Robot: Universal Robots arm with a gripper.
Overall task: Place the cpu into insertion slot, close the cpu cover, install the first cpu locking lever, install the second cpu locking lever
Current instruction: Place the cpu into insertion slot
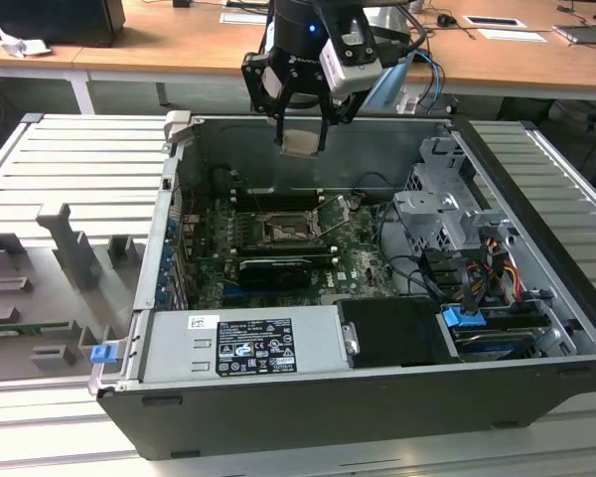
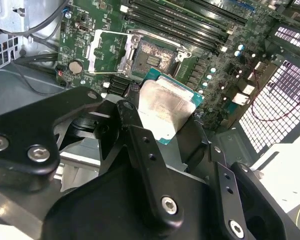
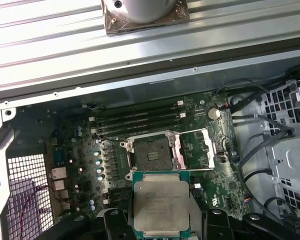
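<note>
Exterior view: my pincer (image 1: 300, 142) is clamped on the cpu (image 1: 300, 136), up over the open computer case (image 1: 536, 199). The case lies on a ribbed metal tabletop (image 1: 70, 169), with wooden desks (image 1: 179, 40) behind. The power supply's white sticker (image 1: 253, 345) is too small to read.

Second wrist view: the square chip sits flat, silvery top toward the camera. The socket (image 2: 152, 57) is bare and the cpu cover (image 2: 107, 50) is flipped open.

First wrist view: the cpu is still well above the socket.
</note>
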